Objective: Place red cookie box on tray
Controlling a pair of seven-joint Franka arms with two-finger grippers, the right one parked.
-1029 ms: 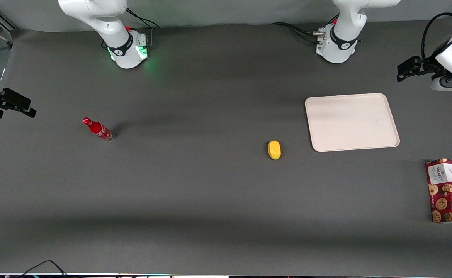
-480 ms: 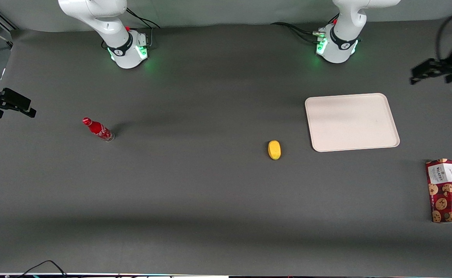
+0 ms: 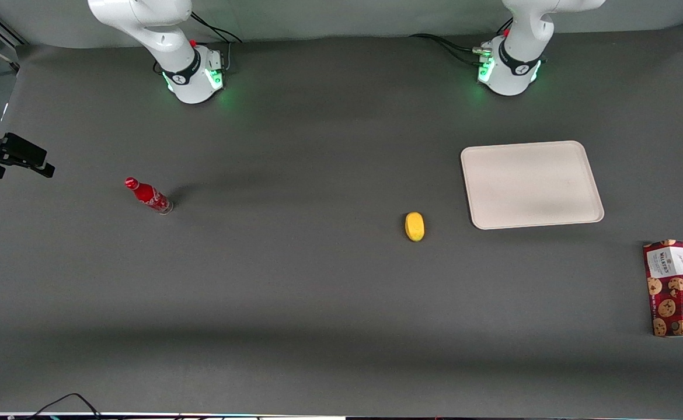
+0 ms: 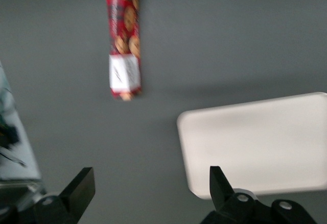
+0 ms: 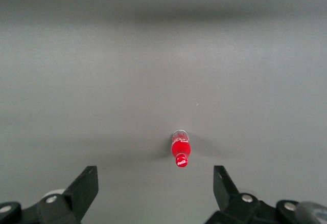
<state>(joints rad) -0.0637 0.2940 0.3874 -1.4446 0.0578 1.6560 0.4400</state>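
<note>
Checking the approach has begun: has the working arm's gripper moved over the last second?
Yes. The gripper, open, has swung nearer the front camera, from beside the tray toward the red cookie box.

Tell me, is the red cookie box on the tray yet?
No. The red cookie box lies flat on the table, apart from the tray; the open gripper is above both.

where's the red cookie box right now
The red cookie box lies flat on the table at the working arm's end, nearer the front camera than the tray and apart from it. The open gripper hovers high above, holding nothing.
</note>
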